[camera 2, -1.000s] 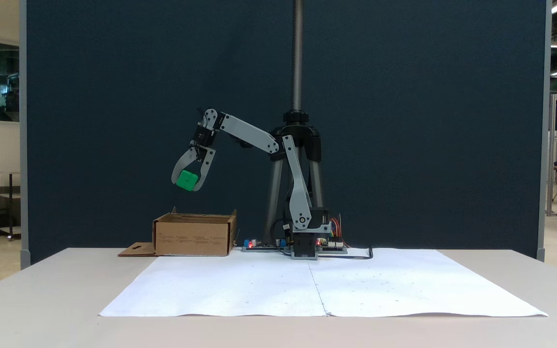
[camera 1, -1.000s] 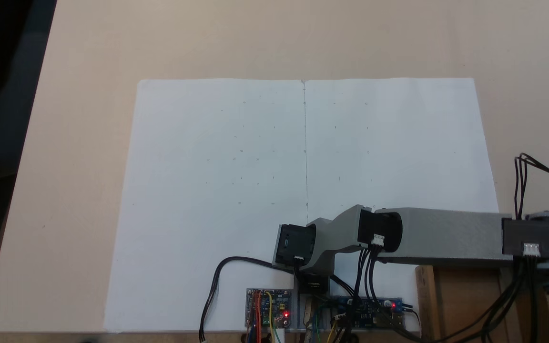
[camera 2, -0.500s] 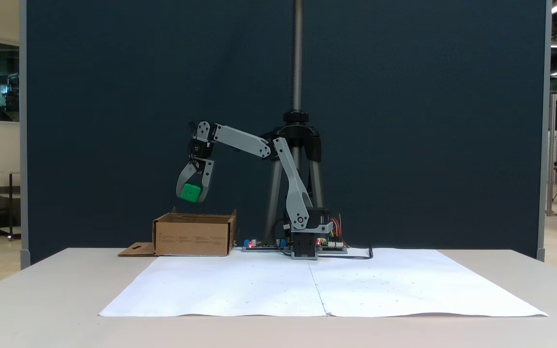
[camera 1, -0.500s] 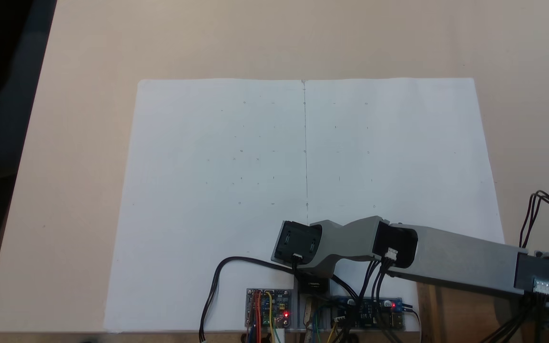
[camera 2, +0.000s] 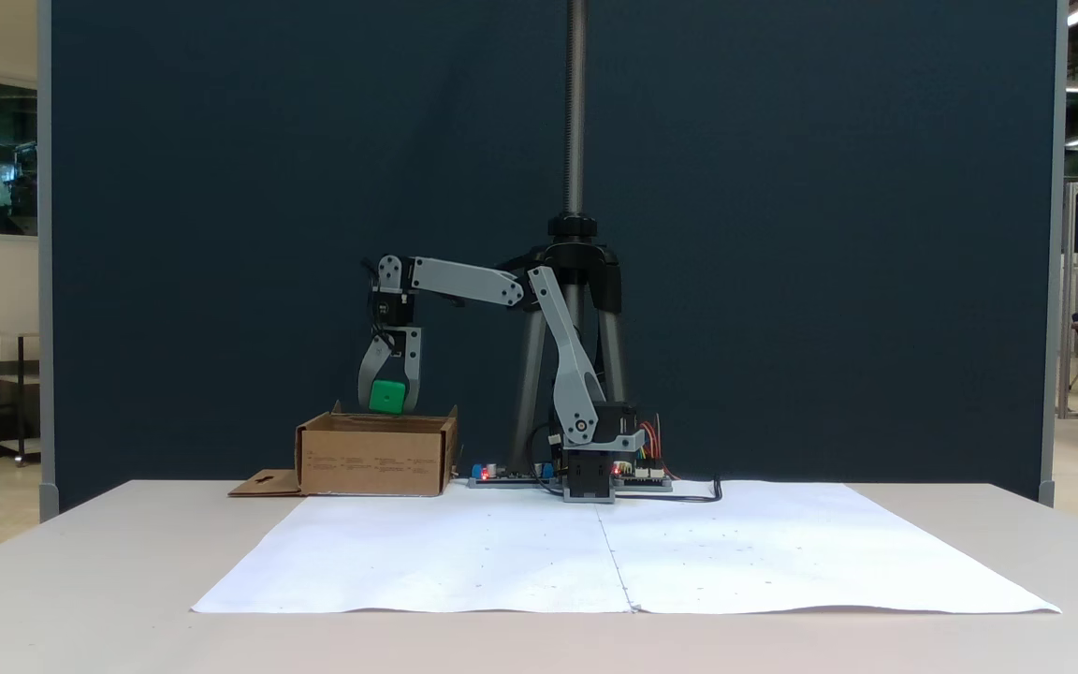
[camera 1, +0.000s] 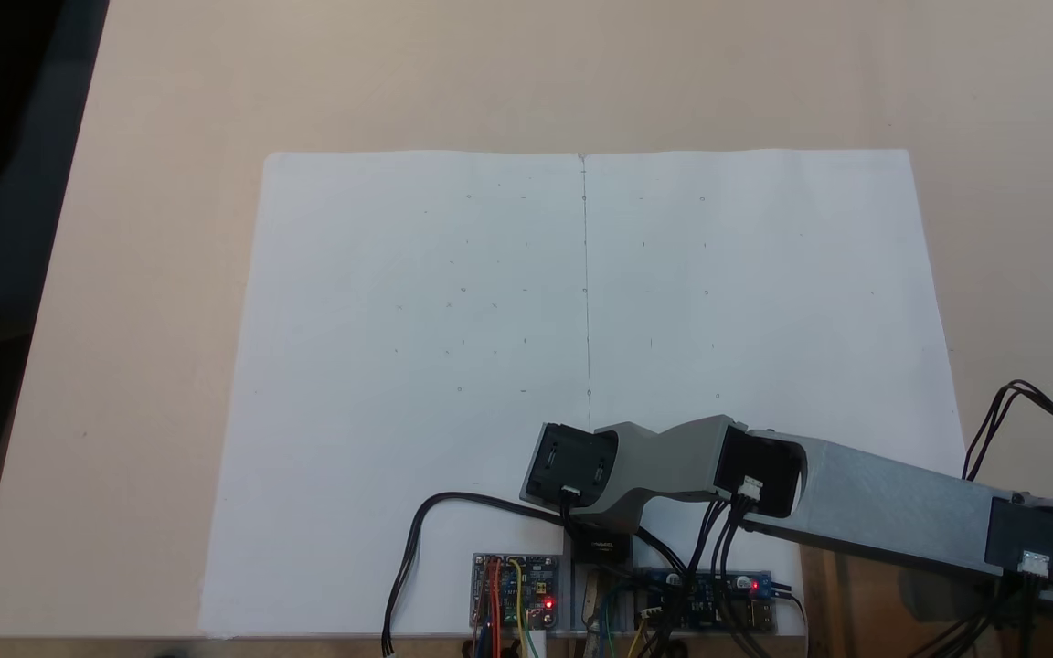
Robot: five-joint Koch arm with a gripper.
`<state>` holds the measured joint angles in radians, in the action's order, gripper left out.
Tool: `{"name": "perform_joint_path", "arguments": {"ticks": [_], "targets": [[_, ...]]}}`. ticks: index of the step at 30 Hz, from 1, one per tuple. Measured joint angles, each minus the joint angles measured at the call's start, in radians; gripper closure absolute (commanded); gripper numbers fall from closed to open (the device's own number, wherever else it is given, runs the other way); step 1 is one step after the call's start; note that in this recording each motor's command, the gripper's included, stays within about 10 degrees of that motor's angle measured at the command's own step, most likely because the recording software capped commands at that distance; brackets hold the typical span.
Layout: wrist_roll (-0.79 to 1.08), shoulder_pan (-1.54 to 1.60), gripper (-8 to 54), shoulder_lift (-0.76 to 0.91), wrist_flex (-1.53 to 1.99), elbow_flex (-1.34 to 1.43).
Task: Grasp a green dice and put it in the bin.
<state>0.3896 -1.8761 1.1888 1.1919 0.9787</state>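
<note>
The green dice (camera 2: 387, 397) sits between the two fingers of the hand (camera 2: 388, 404), which is clenched on it from either side. It hangs in the air just above the open top of the bin (camera 2: 375, 456), its lower edge close to the level of the bin's rim, clear of the cardboard as far as can be told. The hand points straight down, its grey fingers (camera 2: 370, 371) running down both sides of the dice.

The bin is a brown cardboard box standing on the worktop (camera 2: 80, 571), just off the far left corner of the white paper sheet (camera 2: 502, 562) in the front fixed view. A flat flap (camera 2: 261, 484) with a cut-out lies on the worktop on its left side.

From the hand, the grey arm (camera 2: 464, 281) runs nearly level to the right, then bends down to its base (camera 2: 595, 473) at the far edge of the sheet, with circuit boards (camera 2: 506, 473) and coloured wires beside it. In the fixed view from above, the arm (camera 1: 883, 507) stretches to the right from the base toward the lower right corner, with black cables (camera 1: 1038, 411) looping above its wrist. Behind the base stands a tripod (camera 2: 576, 253) against a dark blue panel (camera 2: 782, 234).
</note>
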Motion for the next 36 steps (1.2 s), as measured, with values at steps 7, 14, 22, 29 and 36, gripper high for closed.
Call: {"name": "perform_joint_path", "arguments": {"ticks": [7,14,22,29,36], "targets": [[0.000,0.000,33.5,-0.002,0.000,0.002],[0.000,0.000,9.5,0.000,-0.002,0.011],[0.000,0.000,3.6,-0.015,0.000,0.017],[0.000,0.003,3.6,-0.014,-0.002,0.017],[-0.012,0.153,3.6,0.084,-0.031,0.018]]}}
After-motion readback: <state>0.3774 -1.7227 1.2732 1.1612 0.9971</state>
